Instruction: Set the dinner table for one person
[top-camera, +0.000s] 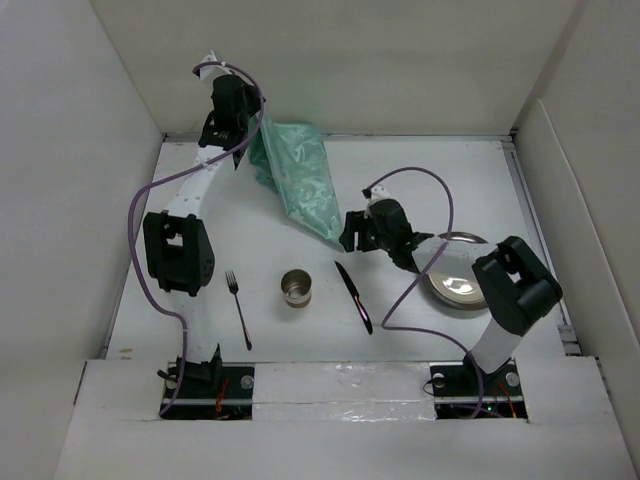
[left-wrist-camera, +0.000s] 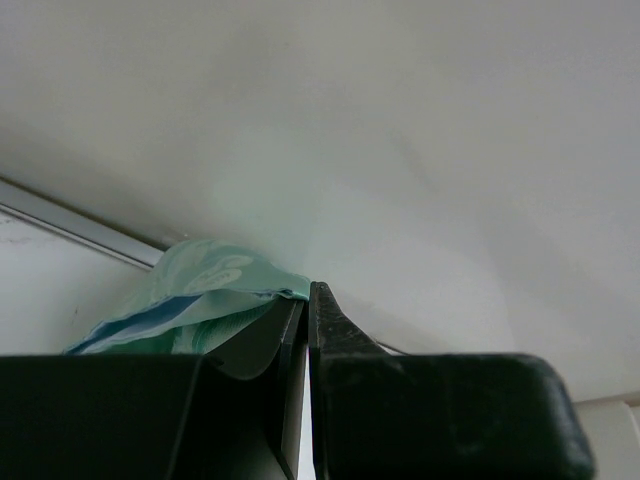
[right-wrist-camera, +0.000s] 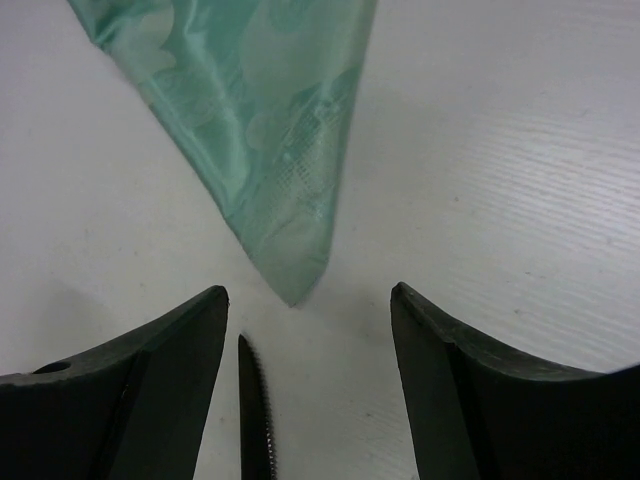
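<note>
One large, flat, plain white rectangular tabletop (top-camera: 262, 235), walled in by white panels, carries everything here, and by my reading the place setting on it is far from laid. Near the front edge lie a thin dark fork (top-camera: 238, 310), a short shiny metal cup (top-camera: 296, 289) and a slim dark serrated knife (top-camera: 354, 296), spaced in a row. A round silvery metal plate (top-camera: 458, 288) sits off to the right, partly under the right arm. The green patterned, satin-like cloth (top-camera: 300, 175) is the piece in play. Its top corner is up by the back wall, pinched in the left gripper (left-wrist-camera: 306, 300), which is clamped tight on the fabric's edge, while its pointed lower tip rests on the tabletop. The right gripper (right-wrist-camera: 308, 290) is spread wide and holds nothing. It hovers low with that tip just ahead of it and the knife's toothed point poking in between its jaws. That's the danger spot, I'd say: close down here and it may nip the blade along with the cloth, or instead of it, and drag the knife off line. The fabric looks slick and the left pinch has only an edge, so a tug from the right could pull it free. And a spread cloth sweeping forward could knock the cup over.
</note>
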